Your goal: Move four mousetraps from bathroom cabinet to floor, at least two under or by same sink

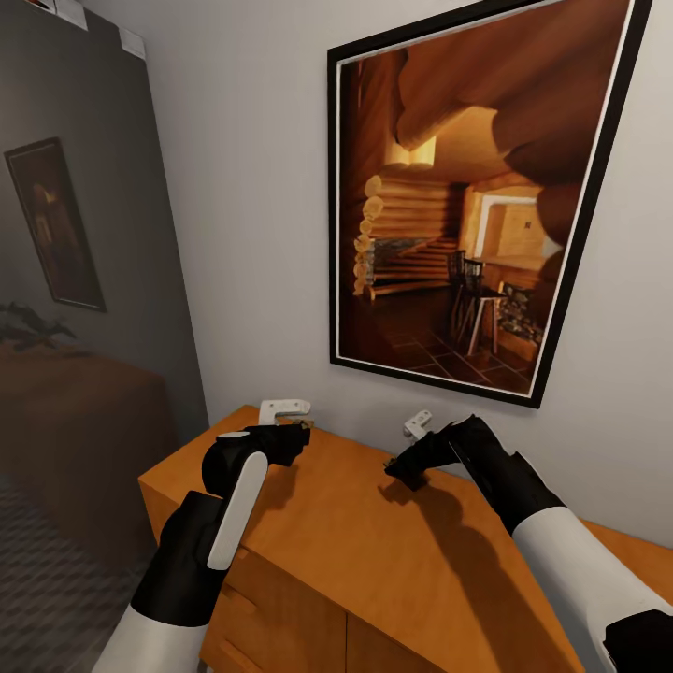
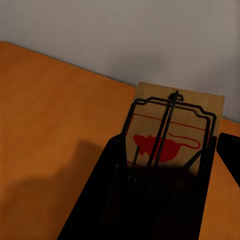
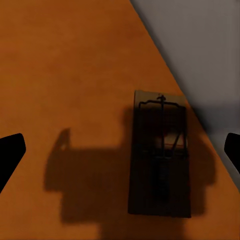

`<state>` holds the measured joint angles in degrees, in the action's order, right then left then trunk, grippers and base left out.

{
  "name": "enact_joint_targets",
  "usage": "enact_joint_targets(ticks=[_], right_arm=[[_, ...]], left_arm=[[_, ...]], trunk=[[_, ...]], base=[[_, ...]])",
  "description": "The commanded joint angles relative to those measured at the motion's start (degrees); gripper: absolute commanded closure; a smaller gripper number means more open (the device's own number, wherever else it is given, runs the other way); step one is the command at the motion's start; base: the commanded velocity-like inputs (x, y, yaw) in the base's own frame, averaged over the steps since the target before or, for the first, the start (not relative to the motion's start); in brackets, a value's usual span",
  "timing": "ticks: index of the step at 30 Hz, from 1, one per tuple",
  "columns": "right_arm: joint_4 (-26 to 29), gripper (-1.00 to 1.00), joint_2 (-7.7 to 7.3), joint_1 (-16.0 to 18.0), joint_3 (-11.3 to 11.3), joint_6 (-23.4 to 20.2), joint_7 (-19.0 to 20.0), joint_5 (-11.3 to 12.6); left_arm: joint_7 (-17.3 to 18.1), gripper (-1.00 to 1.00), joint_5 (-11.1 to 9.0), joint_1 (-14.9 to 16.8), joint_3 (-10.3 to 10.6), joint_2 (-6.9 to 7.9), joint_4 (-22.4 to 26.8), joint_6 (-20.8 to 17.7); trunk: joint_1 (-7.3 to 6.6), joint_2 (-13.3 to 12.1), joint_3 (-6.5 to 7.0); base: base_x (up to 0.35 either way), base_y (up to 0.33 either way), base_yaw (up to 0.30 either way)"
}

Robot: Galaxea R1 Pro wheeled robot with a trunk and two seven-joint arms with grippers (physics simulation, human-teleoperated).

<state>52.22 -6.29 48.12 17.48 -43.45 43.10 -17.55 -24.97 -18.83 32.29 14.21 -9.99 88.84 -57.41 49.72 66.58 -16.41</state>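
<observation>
Though unheld, mousetrap (image 3: 161, 155) between fingers (image 3: 11, 152).

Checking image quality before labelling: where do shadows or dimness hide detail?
Right wrist view: the mousetrap lies in the arm's shadow, its metal parts faint. Left wrist view: trap well lit, near end dark. Head view: room at left dim.

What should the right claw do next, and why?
Probably lower the right claw straight down and close. In the right wrist view its fingers stand wide apart, with a mousetrap lying flat on the cabinet top between them, not yet gripped.
</observation>
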Motion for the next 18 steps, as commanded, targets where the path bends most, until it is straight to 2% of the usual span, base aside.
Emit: enact_joint_targets(ticks=[1, 18], right_arm=[[0.08, -1.0, -0.05, 0.05, 0.1, -0.06, 0.46, -0.59], [0.07, -1.0, -0.22, 0.06, -0.24, 0.03, 0.41, -1.54]], left_arm=[[-0.6, 1.0, -0.6, 0.06, 0.03, -0.01, 0.04, -0.16], [-0.6, 1.0, -0.6, 0.06, 0.03, -0.01, 0.02, -0.16]], trunk=[[0.01, 0.05, -0.08], [0.01, 0.05, -0.08]], base=[[0.0, 0.0, 0.0], [0.0, 0.0, 0.0]])
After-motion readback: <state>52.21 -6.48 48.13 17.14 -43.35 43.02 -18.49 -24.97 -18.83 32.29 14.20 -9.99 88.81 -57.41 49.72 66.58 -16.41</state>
